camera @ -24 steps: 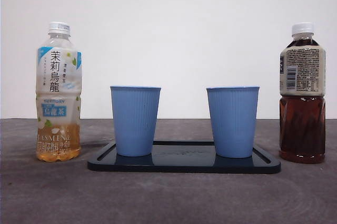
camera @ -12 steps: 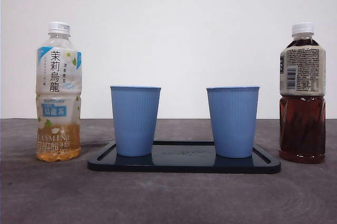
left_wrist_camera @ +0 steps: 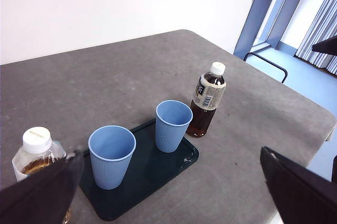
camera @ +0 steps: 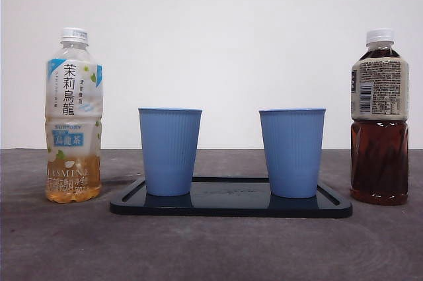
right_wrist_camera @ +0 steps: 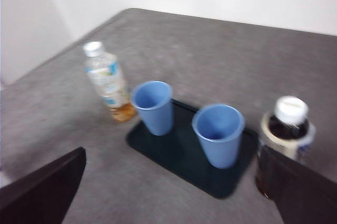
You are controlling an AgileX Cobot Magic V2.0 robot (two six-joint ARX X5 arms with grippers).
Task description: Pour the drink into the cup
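Both my sets of fingers hang high over the counter (camera: 211, 248), spread wide and holding nothing: my left gripper (left_wrist_camera: 174, 192) and my right gripper (right_wrist_camera: 174, 192). Below, two blue cups (camera: 170, 151) (camera: 292, 153) stand upright on a dark tray (camera: 231, 207). A capped jasmine tea bottle (camera: 73, 117) stands beside one end, a capped dark tea bottle (camera: 379, 119) beside the other.

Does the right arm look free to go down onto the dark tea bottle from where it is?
Probably yes. The right gripper hangs open above the table, with the dark tea bottle standing capped, off the tray, apart from the nearer blue cup. Nothing lies between them.
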